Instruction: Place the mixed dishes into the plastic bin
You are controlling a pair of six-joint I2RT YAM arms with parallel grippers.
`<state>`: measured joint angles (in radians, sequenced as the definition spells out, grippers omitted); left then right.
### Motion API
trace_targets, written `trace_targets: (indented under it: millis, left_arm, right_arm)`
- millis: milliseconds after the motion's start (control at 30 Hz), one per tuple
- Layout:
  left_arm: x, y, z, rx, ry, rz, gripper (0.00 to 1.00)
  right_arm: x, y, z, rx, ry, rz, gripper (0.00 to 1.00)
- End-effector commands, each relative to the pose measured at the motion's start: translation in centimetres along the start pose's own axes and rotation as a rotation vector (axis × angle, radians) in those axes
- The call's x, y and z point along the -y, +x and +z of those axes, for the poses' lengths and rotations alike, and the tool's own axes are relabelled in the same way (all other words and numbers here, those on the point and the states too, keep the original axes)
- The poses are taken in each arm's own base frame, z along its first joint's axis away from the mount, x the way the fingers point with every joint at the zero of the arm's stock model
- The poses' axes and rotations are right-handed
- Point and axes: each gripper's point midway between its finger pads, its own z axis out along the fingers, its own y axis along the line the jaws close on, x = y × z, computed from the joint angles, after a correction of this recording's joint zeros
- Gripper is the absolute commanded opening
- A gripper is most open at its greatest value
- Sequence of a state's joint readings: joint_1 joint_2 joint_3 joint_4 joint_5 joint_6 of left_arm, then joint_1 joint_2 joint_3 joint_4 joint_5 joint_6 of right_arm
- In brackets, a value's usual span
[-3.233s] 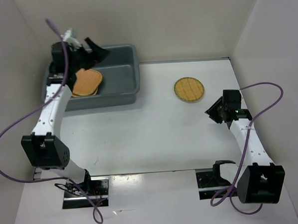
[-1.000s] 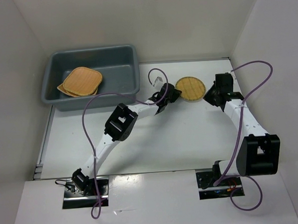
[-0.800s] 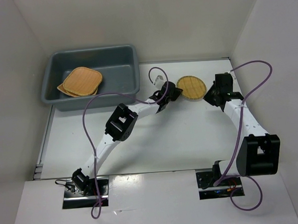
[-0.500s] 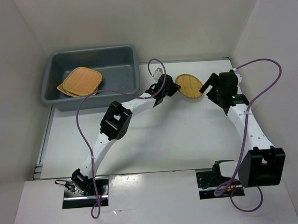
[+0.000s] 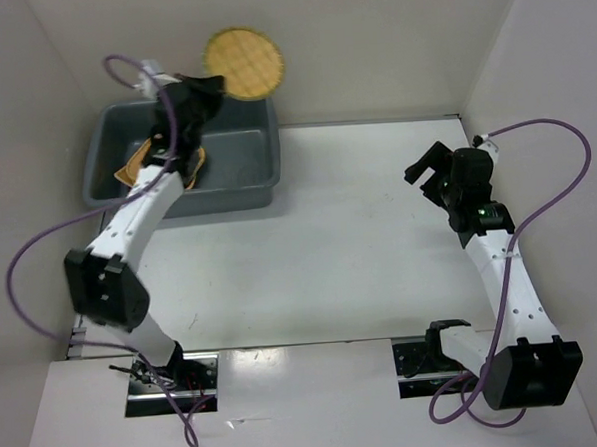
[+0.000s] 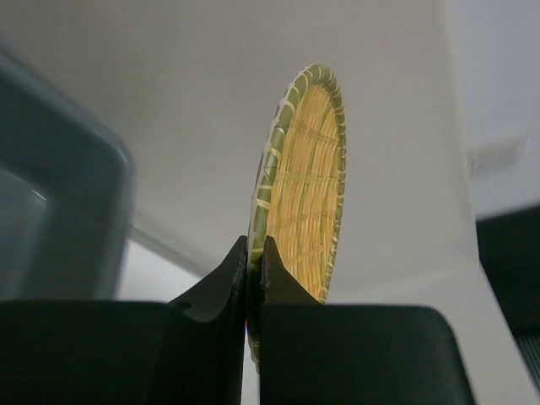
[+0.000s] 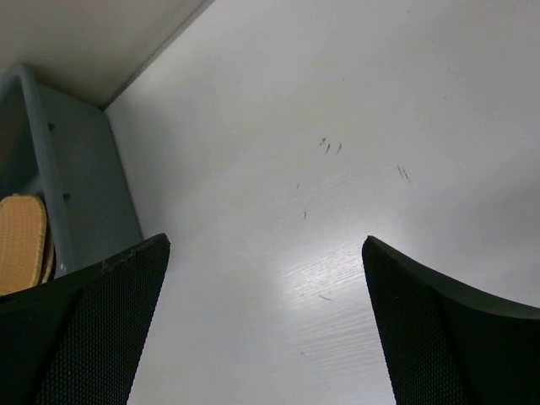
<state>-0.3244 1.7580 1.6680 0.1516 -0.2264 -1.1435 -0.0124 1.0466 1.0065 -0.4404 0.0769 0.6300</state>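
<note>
Upper left, the left claw (image 5: 214, 85) clamps the rim of one round yellow plate (image 5: 243, 63) above the single grey bin (image 5: 245, 156), where orange plates (image 5: 197, 161) lie partly hidden by the arm, count unclear; at right, the right claw (image 5: 428, 170) gapes wide, holding nothing

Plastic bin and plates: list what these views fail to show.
- Top view: the left arm covers most of the plates in the plastic bin; number and shapes unclear.
- Right wrist view: only their edge shows, cut by the frame edge and a finger.
- Left wrist view: the left gripper hides the round plate's lower rim; the bin wall is blurred.
</note>
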Motion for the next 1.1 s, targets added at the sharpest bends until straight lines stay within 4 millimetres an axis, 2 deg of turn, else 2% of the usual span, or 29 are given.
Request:
trace_targets:
  millis: [0, 33, 67, 100, 133, 233, 267, 333, 367, 400, 467, 533, 567, 733, 767, 833, 900, 933, 967, 1067]
  left_arm:
    - [-1.4, -7.7, -4.5, 0.191, -0.043, 0.042, 0.0]
    - [-3.7, -10.4, -5.2, 0.239, -0.091, 0.046, 0.0]
    - [-5.2, -11.4, -5.9, 0.25, -0.122, 0.05, 0.0]
    - [-7.6, -12.0, -7.1, 0.258, -0.177, 0.044, 0.0]
    - [-9.5, -13.8, -7.7, 0.284, -0.21, 0.045, 0.0]
    - [-14.0, -14.8, -8.9, 0.295, -0.304, 0.023, 0.0]
    - [-17.6, -15.0, -9.6, 0.298, -0.374, 0.003, 0.0]
    - [-20.4, -15.2, -10.1, 0.305, -0.401, -0.054, 0.0]
    - [-22.7, -15.6, -10.5, 0.319, -0.448, -0.071, 0.0]
    - [-23.8, -15.6, -10.6, 0.32, -0.468, -0.074, 0.0]
    - [-25.9, -15.2, -10.1, 0.31, -0.506, -0.077, 0.0]
    - [-26.7, -14.8, -9.4, 0.295, -0.512, -0.07, 0.0]
    - [-28.0, -14.2, -9.0, 0.283, -0.533, -0.071, 0.0]
    - [-30.0, -13.5, -6.4, 0.251, -0.549, -0.099, 0.0]
    - [-31.2, -12.7, -6.0, 0.231, -0.564, -0.102, 0.0]
    - [-32.0, -12.4, -5.5, 0.235, -0.573, -0.137, 0.0]
    - [-33.7, -11.8, -5.1, 0.239, -0.6, -0.173, 0.0]
    - [-33.6, -12.0, -4.7, 0.249, -0.588, -0.184, 0.0]
    - [-34.6, -11.5, -4.6, 0.241, -0.607, -0.194, 0.0]
    - [-35.6, -11.3, -3.9, 0.244, -0.628, -0.202, 0.03]
  right_arm:
    - [0.7, 1.3, 0.0, -0.037, -0.008, -0.011, 1.0]
    - [0.8, 1.6, -0.1, -0.045, -0.014, -0.011, 1.0]
    - [0.8, 1.7, -0.1, -0.045, -0.014, -0.011, 1.0]
    - [0.7, 1.7, -0.2, -0.051, -0.021, -0.01, 1.0]
    - [0.6, 2.0, 0.0, -0.064, -0.023, -0.011, 1.0]
    - [1.1, 2.8, 0.3, -0.091, -0.014, -0.024, 1.0]
    - [1.0, 2.9, 0.2, -0.097, -0.021, -0.035, 1.0]
    - [0.9, 3.5, 0.2, -0.119, -0.036, -0.044, 1.0]
    - [1.1, 4.2, 0.5, -0.141, -0.044, -0.053, 1.0]
    - [1.4, 4.7, 0.6, -0.152, -0.036, -0.053, 1.0]
    - [1.7, 5.3, 1.0, -0.171, -0.038, -0.052, 1.0]
    - [2.0, 5.8, 1.1, -0.182, -0.03, -0.052, 1.0]
    - [2.1, 6.1, 1.2, -0.189, -0.036, -0.051, 1.0]
    - [2.4, 6.6, 0.9, -0.193, -0.032, -0.041, 1.0]
    - [2.7, 7.0, 1.0, -0.201, -0.026, -0.041, 1.0]
    - [2.9, 6.9, 0.8, -0.196, -0.017, -0.041, 1.0]
    - [3.3, 7.2, 0.6, -0.198, -0.004, -0.042, 1.0]
    - [3.3, 7.2, 0.6, -0.198, -0.004, -0.042, 1.0]
    - [3.4, 7.1, 0.7, -0.193, 0.004, -0.043, 1.0]
    - [3.6, 7.3, 0.6, -0.2, 0.008, -0.052, 1.0]
